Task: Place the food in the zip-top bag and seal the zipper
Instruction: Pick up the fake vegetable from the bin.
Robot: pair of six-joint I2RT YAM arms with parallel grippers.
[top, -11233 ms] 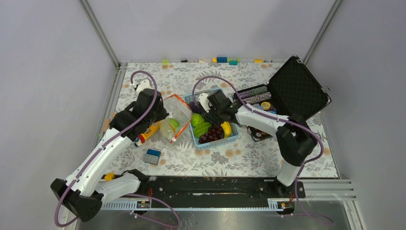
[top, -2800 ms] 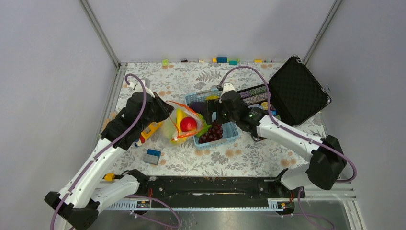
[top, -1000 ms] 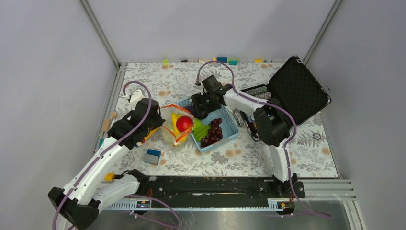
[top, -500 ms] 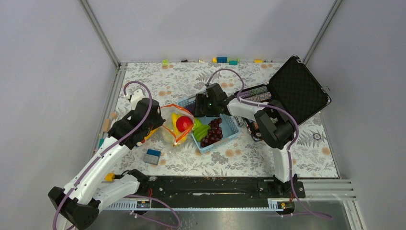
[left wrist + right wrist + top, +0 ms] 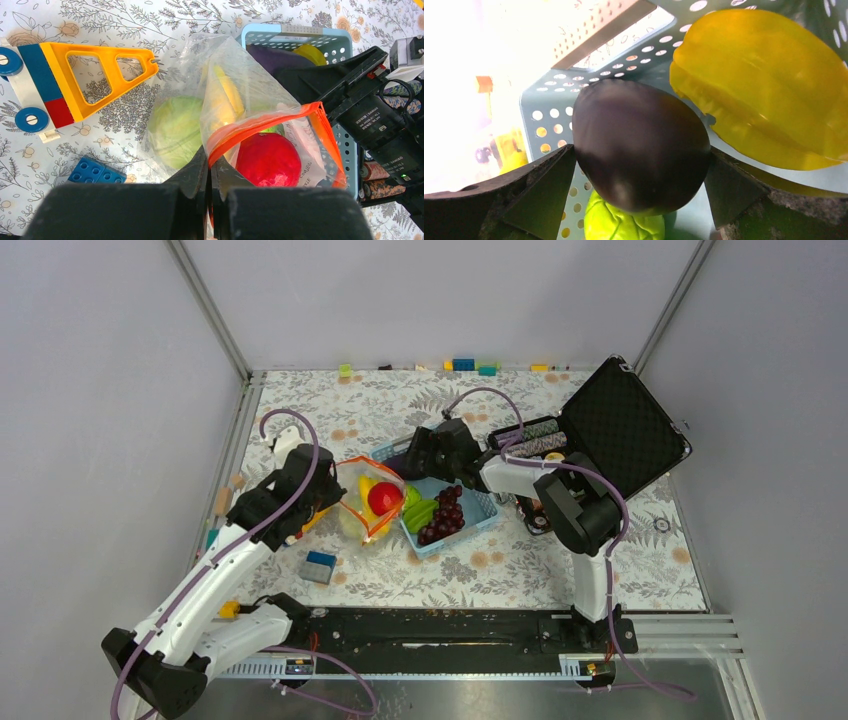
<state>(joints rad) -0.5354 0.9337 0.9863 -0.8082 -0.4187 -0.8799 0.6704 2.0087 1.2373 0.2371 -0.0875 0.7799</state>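
Since eleven seconds back, the red plastic apple (image 5: 267, 159) and yellow toy banana (image 5: 225, 95) have gone into the clear crinkly zip-top bag (image 5: 220, 55).
My left gripper (image 5: 210, 176) has its jaws clamped on the orange-red zipper strip (image 5: 260, 122), holding the mouth open at mid-frame. My right gripper (image 5: 639, 165), down in the light-blue perforated basket (image 5: 549, 100), flanks a dark purple egg-shaped piece (image 5: 639, 125); its jaws grip it. I judge loading is midway. Next, carry the piece to the mouth.
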